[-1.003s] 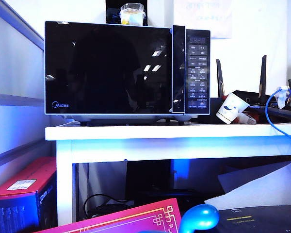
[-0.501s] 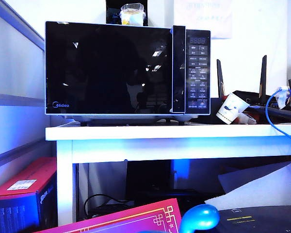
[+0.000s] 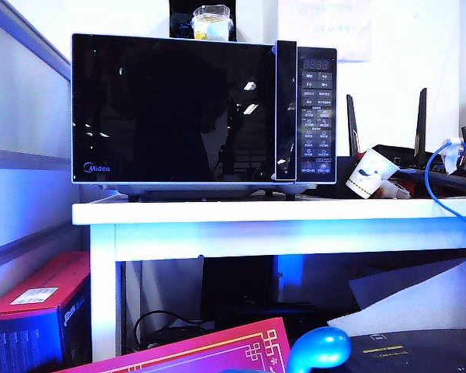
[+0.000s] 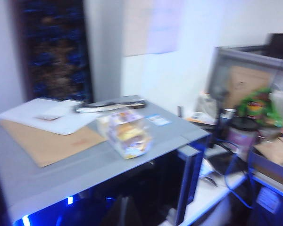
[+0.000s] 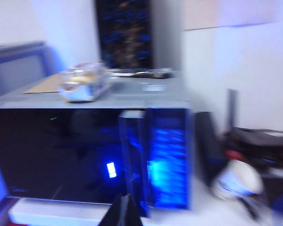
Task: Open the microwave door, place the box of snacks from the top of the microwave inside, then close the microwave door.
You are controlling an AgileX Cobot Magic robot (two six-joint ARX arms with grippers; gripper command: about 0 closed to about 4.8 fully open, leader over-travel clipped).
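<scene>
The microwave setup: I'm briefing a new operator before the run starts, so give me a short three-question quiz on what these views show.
1. True or false: the microwave door is shut.
2. Where does the box of snacks sit?
A. inside the microwave
B. on top of the microwave
C. on the white table
3. Fill in: beside the microwave, on the keypad side, a white paper ____ lies tipped over.

Key
1. True; the handle strip sits flush beside the keypad.
2. B
3. cup

The right gripper is shut, in front of the door; the left gripper is shut too.
</scene>
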